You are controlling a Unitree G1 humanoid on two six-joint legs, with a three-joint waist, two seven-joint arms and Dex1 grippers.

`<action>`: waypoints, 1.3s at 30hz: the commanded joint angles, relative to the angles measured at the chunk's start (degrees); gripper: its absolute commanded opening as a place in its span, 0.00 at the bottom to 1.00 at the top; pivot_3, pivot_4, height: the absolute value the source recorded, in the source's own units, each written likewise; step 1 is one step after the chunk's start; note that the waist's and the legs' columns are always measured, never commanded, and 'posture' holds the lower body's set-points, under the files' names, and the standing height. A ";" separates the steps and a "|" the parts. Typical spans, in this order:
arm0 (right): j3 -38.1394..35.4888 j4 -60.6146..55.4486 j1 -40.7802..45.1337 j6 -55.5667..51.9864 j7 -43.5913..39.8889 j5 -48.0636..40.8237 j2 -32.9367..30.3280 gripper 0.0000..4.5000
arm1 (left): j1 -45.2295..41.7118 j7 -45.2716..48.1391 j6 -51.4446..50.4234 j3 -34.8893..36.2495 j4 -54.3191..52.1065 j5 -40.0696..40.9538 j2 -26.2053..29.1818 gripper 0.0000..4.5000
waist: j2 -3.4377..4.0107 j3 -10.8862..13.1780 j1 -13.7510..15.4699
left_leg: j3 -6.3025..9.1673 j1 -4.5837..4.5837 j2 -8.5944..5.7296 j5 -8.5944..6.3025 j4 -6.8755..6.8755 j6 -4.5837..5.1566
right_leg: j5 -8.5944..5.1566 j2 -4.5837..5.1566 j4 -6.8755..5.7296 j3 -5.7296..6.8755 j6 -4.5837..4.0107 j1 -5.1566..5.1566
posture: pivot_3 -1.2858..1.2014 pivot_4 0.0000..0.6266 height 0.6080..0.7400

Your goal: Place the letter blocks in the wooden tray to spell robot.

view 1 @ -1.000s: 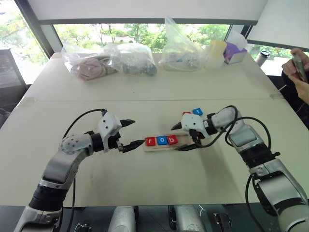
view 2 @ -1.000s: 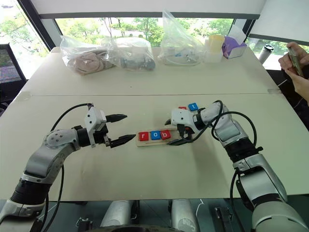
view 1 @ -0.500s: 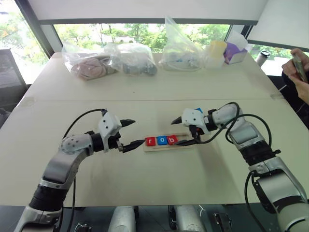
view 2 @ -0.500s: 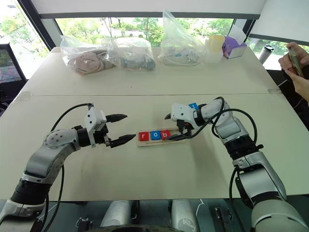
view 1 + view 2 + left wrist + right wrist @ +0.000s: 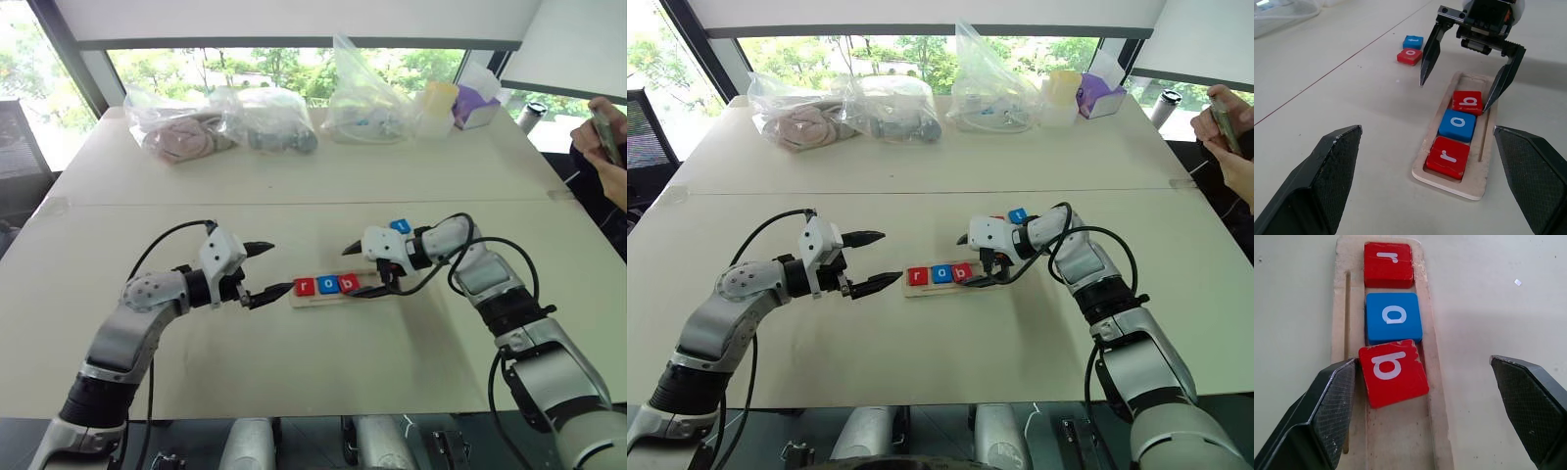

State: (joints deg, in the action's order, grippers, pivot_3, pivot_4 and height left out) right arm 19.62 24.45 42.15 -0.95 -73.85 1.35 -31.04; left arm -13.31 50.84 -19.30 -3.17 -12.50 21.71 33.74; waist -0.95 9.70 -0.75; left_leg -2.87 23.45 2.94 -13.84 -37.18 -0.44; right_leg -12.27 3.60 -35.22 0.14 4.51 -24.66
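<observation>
Tray (image 5: 338, 296) at frame centre w/ r, o, b tiles (image 5: 327, 285) in, b (image 5: 1393, 372) skewed on the rim, spare o (image 5: 1410, 56) & t (image 5: 1413, 41) beyond; both grippers (image 5: 259, 271) (image 5: 366, 269) wide open, empty: could jam b or shove tray if nudged off-centre.

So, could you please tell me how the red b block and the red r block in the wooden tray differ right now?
The b block sits skewed, one corner against the tray's rim; the r block lies square. The b block is third in the wooden tray, between the fingers of the open right claw; the r block is at the tray's end, apart from that claw. Both are red tiles with white letters, flanking the blue o block.
</observation>
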 commanded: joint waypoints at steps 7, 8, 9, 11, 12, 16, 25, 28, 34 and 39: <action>-2.78 -7.38 1.24 -5.94 -1.77 -3.88 -0.43 0.98 | -0.68 -0.34 1.04 0.65 -1.66 -0.19 -0.06 1.00 | 0.02 0.01 0.07 | 0.00 0.00 0.00 0.00 0.00 0.00 | 0.00 0.00 0.00 0.00 0.00 0.00 | 0.52 0.24 1.00; -3.60 -9.30 0.79 -7.25 -1.96 -4.77 -1.24 0.98 | -0.63 -0.41 1.00 0.63 -1.76 -0.20 -0.09 1.00 | 0.02 0.01 0.07 | 0.00 0.00 0.00 0.00 0.00 0.00 | 0.00 0.01 0.00 0.00 0.00 0.00 | 0.52 0.24 1.00; -4.14 -10.68 0.45 -8.19 -1.99 -5.38 -1.83 0.98 | -0.60 -0.47 0.98 0.62 -1.84 -0.21 -0.11 1.00 | 0.02 0.01 0.14 | 0.00 0.00 0.00 0.00 0.00 0.00 | 0.00 0.01 -0.01 0.00 0.00 0.00 | 0.52 0.24 1.00; -5.87 -13.80 -0.35 -10.55 -1.89 -7.13 -3.22 0.98 | -0.57 -0.56 0.92 0.63 -1.86 -0.18 -0.17 1.00 | 0.02 0.01 0.20 | 0.00 0.00 0.00 0.00 0.00 0.00 | 0.00 0.01 0.00 0.00 0.00 0.00 | 0.52 0.24 1.00; -6.91 -14.90 -0.62 -12.02 -1.13 -7.88 -3.62 0.98 | -0.57 -0.56 0.92 0.61 -1.83 -0.18 -0.19 1.00 | 0.02 0.01 0.16 | 0.00 0.01 0.00 0.00 0.00 0.00 | 0.00 0.02 0.00 0.00 0.00 0.00 | 0.52 0.24 1.00; -11.99 -16.78 -2.07 -18.67 11.99 -5.72 -2.91 0.98 | -0.65 -0.74 1.10 0.39 -1.55 -0.26 -0.56 1.00 | 0.02 0.01 0.11 | 0.00 0.00 0.00 0.00 0.00 0.00 | 0.00 0.03 0.00 0.00 0.00 -0.01 | 0.52 0.24 1.00; -20.38 -26.33 -8.05 -43.02 47.37 -1.77 13.32 0.98 | -0.92 -0.58 1.70 -0.46 -0.94 -0.77 -1.28 1.00 | 0.04 0.01 0.01 | -0.02 0.07 0.02 0.00 0.10 -0.01 | 0.01 0.02 -0.06 -0.01 -0.02 -0.15 | 0.52 0.24 1.00; -20.74 -28.74 -10.18 -45.88 53.67 -0.95 16.97 0.98 | -1.20 -0.36 1.79 -0.54 -0.65 -0.99 -1.47 1.00 | 0.04 0.02 0.03 | -0.02 0.08 0.02 0.00 0.10 -0.01 | 0.01 0.02 -0.04 -0.01 -0.01 -0.14 | 0.52 0.24 1.00; -20.81 -29.05 -11.30 -47.36 59.94 -0.93 19.74 0.98 | -1.54 0.41 1.93 -0.54 -0.31 -1.28 -1.40 1.00 | 0.04 0.02 -0.12 | -0.03 0.09 0.01 0.00 0.06 -0.01 | 0.01 0.03 -0.03 -0.01 -0.01 -0.13 | 0.52 0.24 1.00; -20.91 -26.52 -11.37 -46.69 61.53 -1.78 20.51 0.98 | -1.63 0.54 1.94 -0.47 -0.20 -1.46 -1.49 1.00 | 0.04 0.02 -0.21 | -0.01 0.09 0.02 0.00 0.12 0.00 | 0.00 0.00 -0.03 -0.01 -0.01 -0.15 | 0.52 0.24 1.00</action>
State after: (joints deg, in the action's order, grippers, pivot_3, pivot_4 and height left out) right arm -0.55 -1.60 30.11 -48.42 -12.88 0.19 -10.72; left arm -14.26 51.19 -18.41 -3.75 -11.87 20.39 32.28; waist -0.91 9.71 -0.96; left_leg -2.87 23.53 2.96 -13.84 -37.06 -0.44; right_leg -12.27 3.59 -35.25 0.14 4.50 -24.81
